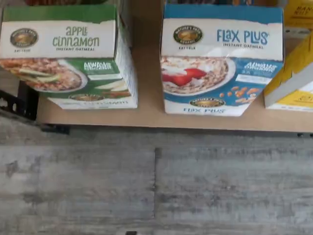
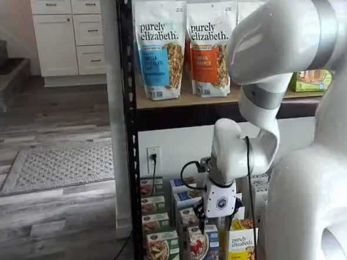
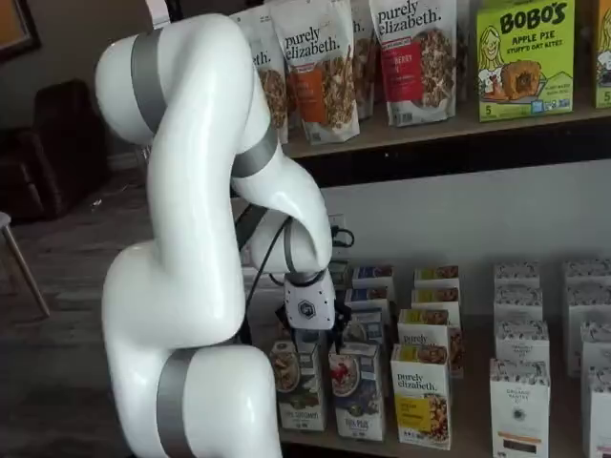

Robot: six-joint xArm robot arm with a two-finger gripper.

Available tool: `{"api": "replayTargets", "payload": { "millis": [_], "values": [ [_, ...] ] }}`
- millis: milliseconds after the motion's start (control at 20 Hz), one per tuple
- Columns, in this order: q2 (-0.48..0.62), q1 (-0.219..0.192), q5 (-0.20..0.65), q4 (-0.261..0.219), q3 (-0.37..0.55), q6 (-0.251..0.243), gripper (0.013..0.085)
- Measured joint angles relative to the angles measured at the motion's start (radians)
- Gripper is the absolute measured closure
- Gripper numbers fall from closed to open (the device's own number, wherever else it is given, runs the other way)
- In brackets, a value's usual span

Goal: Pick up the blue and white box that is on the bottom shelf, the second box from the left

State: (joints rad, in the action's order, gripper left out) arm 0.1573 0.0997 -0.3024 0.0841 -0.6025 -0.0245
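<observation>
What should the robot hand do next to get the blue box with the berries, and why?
Probably move in over the blue and white box, then lower. The gripper hangs out in front of the front row on the bottom shelf, with a gap between its fingers and nothing held. In the wrist view the box stands upright and apart from the green box, so there seems room for the fingers.

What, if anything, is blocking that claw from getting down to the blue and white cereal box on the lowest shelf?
Nothing visible. The white gripper with black fingers hangs out in front of the upright blue and white cardboard box, at the front of its row on the bottom shelf. A green-fronted cardboard box and a yellow box stand close on either side.
</observation>
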Motion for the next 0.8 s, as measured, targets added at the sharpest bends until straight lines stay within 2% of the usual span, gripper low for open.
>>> {"api": "replayTargets", "payload": {
  "millis": [300,650,800],
  "values": [
    [0.081,-0.006,0.020,0.003,-0.061,0.010,0.0130],
    [0.167,-0.001,0.045,0.122,-0.122,0.122,0.0130],
    [0.198,-0.002,0.055,0.147,-0.142,0.147,0.0130]
  ]
}}
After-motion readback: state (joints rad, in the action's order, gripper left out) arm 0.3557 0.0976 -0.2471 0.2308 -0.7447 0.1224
